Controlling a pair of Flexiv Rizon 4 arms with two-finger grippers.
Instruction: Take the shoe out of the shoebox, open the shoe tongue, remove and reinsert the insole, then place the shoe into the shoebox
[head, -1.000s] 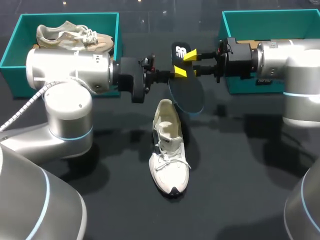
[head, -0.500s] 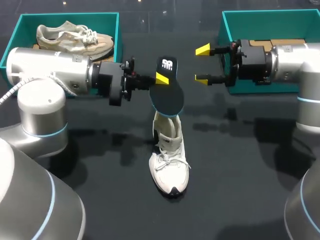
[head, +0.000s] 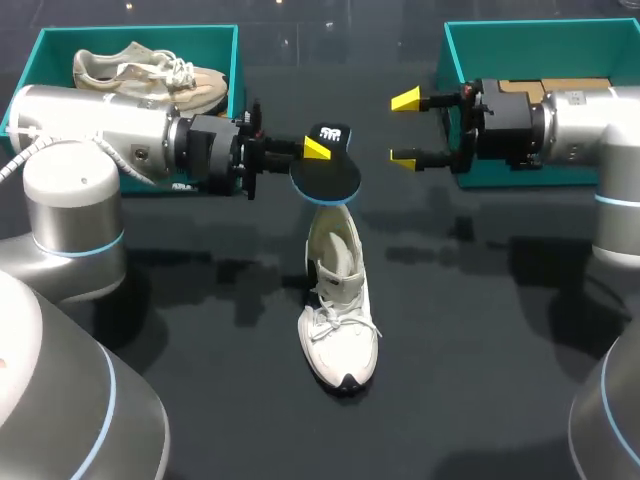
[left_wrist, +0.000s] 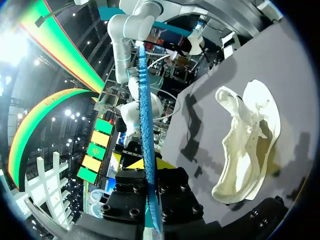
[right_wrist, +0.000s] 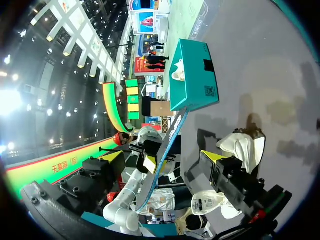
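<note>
- Head view: the left gripper (head: 318, 150) is clamped on the printed end of the dark, flat foam insole (head: 325, 178). The insole hangs just above the heel opening of the white lace-up sneaker (head: 338, 300), which lies on the black desk (head: 480, 330). The right gripper (head: 404, 127) is released and stands beside the teal cardboard shoebox (head: 500, 35).
- Left wrist view: the insole (left_wrist: 145, 125) runs edge-on between the fingers, and the sneaker (left_wrist: 247, 145) lies off to one side. A misaligned descent may catch the collar and buckle the insole.
- Right wrist view: nothing braces the sneaker (right_wrist: 242, 147). Insertion force may slide or tip it.
</note>
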